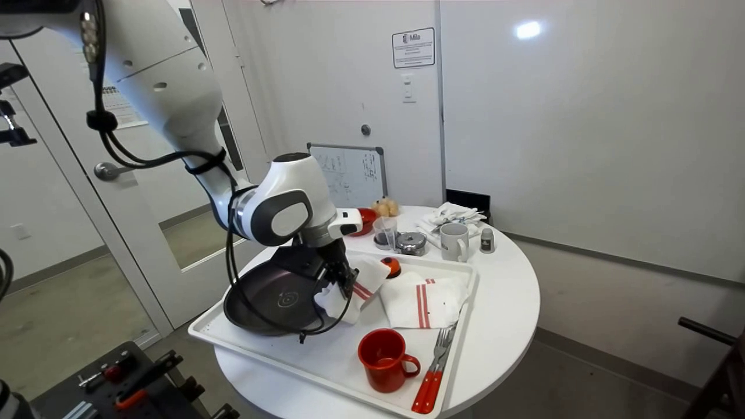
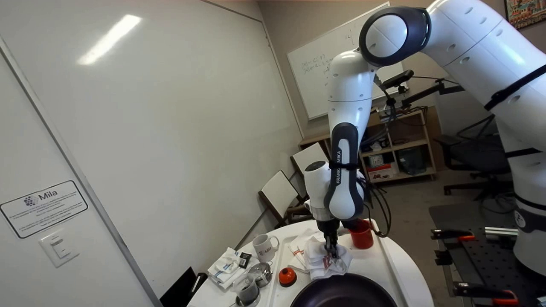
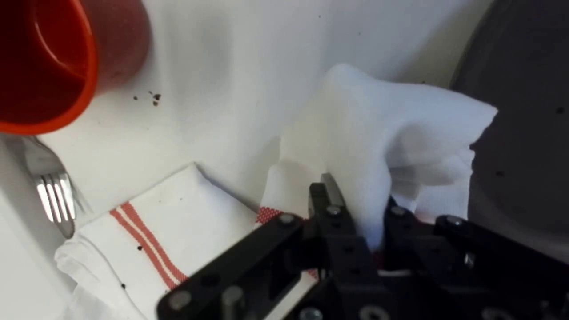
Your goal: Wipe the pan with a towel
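My gripper [image 3: 361, 204] pinches the towel [image 3: 346, 124] beside the pan [image 1: 268, 285].
I have the arm [image 1: 174, 87] angled down, wrist bent so the gripper points at the tray [image 1: 326, 358], jaws squeezed close on a bunched fold; the loose end overlaps the pan's edge in my wrist view, touching or not I can't tell. The tray under the pan also carries a red mug [image 1: 381, 372], a second towel [image 1: 430, 302] and a fork [image 3: 46, 163], on the gripper's side of the pan.

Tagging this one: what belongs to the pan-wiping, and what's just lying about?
Part of the job:
gripper, closed on the held towel
pan

Just lying about, among others:
second striped towel
red mug
fork
orange-and-black object
white mug
round metal container
white cloth pile
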`<action>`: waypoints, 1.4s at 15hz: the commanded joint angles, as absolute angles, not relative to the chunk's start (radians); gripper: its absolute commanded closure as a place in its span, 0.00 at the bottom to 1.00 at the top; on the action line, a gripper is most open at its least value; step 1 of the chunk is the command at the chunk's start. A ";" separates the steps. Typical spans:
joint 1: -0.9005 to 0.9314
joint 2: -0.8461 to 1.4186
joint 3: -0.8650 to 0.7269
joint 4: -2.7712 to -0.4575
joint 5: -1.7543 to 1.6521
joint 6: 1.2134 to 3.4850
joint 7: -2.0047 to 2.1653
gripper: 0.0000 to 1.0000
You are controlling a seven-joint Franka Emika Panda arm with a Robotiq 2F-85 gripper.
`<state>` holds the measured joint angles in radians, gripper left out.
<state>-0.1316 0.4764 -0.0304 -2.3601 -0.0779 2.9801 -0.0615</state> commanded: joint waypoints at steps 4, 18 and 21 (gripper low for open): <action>-0.225 0.490 0.024 -2.364 0.004 2.990 -0.096 0.97; -0.234 0.611 -0.051 -2.349 -0.015 2.966 -0.081 0.97; -0.216 0.597 -0.056 -2.360 -0.021 2.969 -0.076 0.60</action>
<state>-0.2368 0.5961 -0.0457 -2.3596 -0.0227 2.9789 -0.0650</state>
